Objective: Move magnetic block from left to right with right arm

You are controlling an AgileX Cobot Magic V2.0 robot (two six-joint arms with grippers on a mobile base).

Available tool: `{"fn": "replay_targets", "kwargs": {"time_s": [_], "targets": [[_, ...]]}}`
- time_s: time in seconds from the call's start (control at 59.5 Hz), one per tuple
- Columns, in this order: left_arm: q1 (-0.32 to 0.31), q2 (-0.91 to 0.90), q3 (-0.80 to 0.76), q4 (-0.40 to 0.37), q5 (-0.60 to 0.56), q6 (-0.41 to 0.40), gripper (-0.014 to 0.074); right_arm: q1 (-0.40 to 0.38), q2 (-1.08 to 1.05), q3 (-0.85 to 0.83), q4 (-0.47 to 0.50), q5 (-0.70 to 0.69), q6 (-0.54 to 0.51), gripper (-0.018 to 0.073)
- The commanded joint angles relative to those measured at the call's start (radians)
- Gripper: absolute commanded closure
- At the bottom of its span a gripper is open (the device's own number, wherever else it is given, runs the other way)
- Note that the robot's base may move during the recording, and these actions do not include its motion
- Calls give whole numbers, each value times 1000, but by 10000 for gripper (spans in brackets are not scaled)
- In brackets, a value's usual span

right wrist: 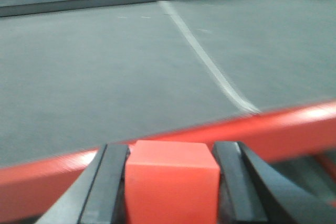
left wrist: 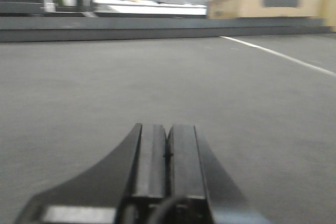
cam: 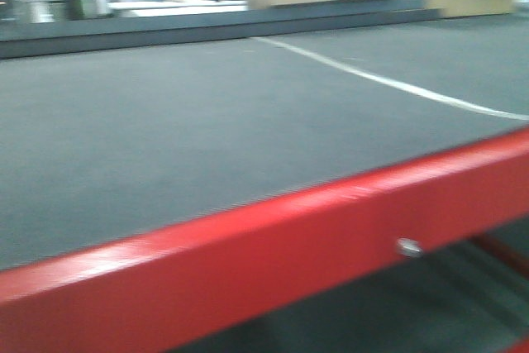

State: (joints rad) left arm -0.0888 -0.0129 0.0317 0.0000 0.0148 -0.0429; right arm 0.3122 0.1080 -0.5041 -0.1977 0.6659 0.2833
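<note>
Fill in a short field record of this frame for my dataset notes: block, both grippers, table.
magnetic block: red cube, held between the right gripper's fingers
right gripper: shut on the block, near the table's front rail
left gripper: shut, empty, over the grey top
table: grey top, red front rail, white line across it
sharpness: all views blurred

Dim, motion-blurred views, soft sheen along red rail (cam: 248, 237).

The block (right wrist: 171, 182) is red, right pincer (right wrist: 170, 149) black, surface (right wrist: 105, 66) grey.
</note>
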Motion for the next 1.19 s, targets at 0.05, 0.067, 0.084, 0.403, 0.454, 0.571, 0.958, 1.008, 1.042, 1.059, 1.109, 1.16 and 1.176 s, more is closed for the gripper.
{"fn": "replay_targets", "kwargs": {"time_s": [0.05, 0.067, 0.084, 0.403, 0.454, 0.571, 0.958, 1.008, 1.042, 1.059, 1.109, 1.16, 1.176], "targets": [[-1, -14, 8, 0, -89, -4, 713, -6, 13, -24, -24, -82, -10, 344], [-1, -14, 8, 0, -89, -4, 713, -6, 13, -24, -24, -82, -10, 344], [-1, -14, 8, 0, -89, -4, 713, -6, 13, -24, -24, -82, -10, 344], [-1, -14, 8, 0, -89, -4, 713, -6, 13, -24, -24, -82, -10, 344], [-1, -14, 8, 0, -89, -4, 713, -6, 13, -24, -24, -82, -10, 344], [-1, -14, 8, 0, -89, -4, 713, -6, 13, -24, -24, -82, -10, 344], [-1, -14, 8, 0, -89, -4, 713, -6, 13, -24, -24, -82, -10, 344], [-1, -14, 8, 0, -89, -4, 713, -6, 13, -24, -24, -82, -10, 344], [-1, -14, 8, 0, -89, -4, 713, -6, 13, -24, -24, -82, -10, 344], [-1, -14, 8, 0, -89, -4, 713, -6, 13, -24, -24, -82, -10, 344], [-1, -14, 8, 0, -89, -4, 713, -6, 13, -24, -24, -82, -10, 344], [-1, -14, 8, 0, -89, -4, 713, -6, 13, -24, -24, -82, -10, 344], [-1, -14, 8, 0, -89, -4, 713, -6, 13, -24, -24, -82, -10, 344]]}}
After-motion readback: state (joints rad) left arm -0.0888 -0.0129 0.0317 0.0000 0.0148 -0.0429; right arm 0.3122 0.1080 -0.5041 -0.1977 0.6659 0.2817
